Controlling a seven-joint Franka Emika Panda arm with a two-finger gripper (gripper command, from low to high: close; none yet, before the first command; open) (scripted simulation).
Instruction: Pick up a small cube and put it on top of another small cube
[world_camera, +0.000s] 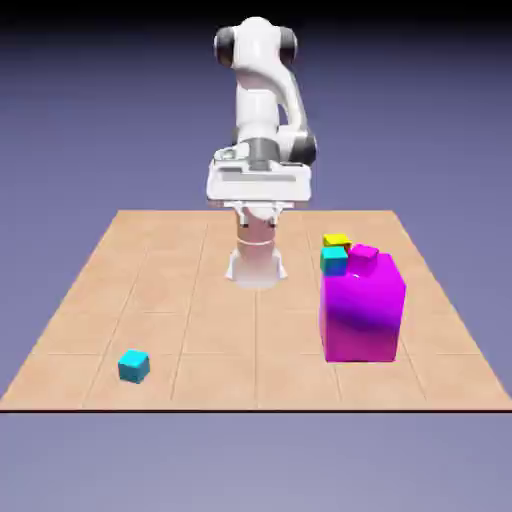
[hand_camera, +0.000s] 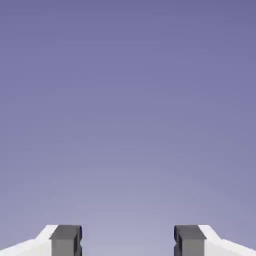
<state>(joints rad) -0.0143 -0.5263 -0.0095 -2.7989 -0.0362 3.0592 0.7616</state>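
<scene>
From the exterior view I can't see all of the yellow cube (world_camera: 336, 240); its lower part is hidden behind the teal cube (world_camera: 334, 262). In the hand view, the bottom edge cuts off my 2 fingers (hand_camera: 66, 241), and only their ends show.

Small cube (world_camera: 134, 366) cyan-blue; block (world_camera: 361, 310) magenta, seemingly shaded violet; tabletop (world_camera: 220, 340) tan with pale lines.

Big magenta block (world_camera: 361, 310): exterior view's right of jaws, lower in frame. Teal cube (world_camera: 334, 262), yellow cube (world_camera: 336, 240): same side, nearer jaws than block's middle. Wooden tabletop (world_camera: 215, 325): below jaws. Blue-violet backdrop (hand_camera: 128, 110): between and beyond jaws, hand view.
</scene>
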